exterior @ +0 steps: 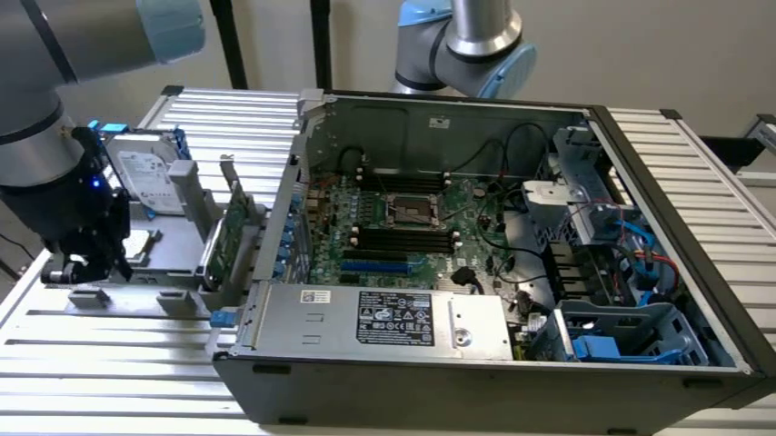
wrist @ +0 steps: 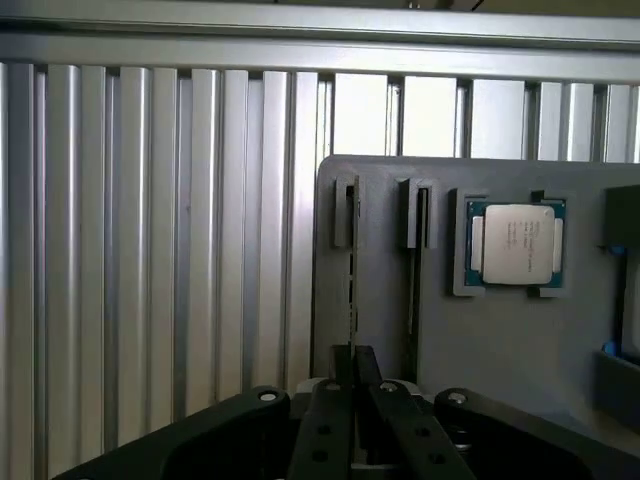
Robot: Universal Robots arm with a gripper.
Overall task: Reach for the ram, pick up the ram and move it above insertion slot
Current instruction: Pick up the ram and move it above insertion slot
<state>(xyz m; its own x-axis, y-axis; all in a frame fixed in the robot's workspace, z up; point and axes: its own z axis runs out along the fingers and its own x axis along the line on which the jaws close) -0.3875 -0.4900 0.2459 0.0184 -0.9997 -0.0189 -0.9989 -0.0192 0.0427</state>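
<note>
The ram (wrist: 352, 285) stands on edge in the grey holder tray (wrist: 500, 345), so it reads as a thin dark line running from a slot post to my fingertips. My gripper (wrist: 353, 352) has its two black fingers (wrist: 328, 410) drawn together on the near end of that edge. In the exterior view the gripper (exterior: 85, 271) hangs low over the tray's (exterior: 158, 259) end on the exterior view's left, hiding part of the ram. The long black memory slots (exterior: 401, 238) lie on the motherboard inside the open computer case (exterior: 679, 236).
A processor chip (wrist: 517, 243) sits in a tray pocket beside the ram. A hard drive (exterior: 144, 177) and a green expansion card (exterior: 231, 238) stand upright in the tray between the gripper and the case. A power supply (exterior: 376, 318) fills the case's front. Ribbed aluminium table (exterior: 122, 363) surrounds everything.
</note>
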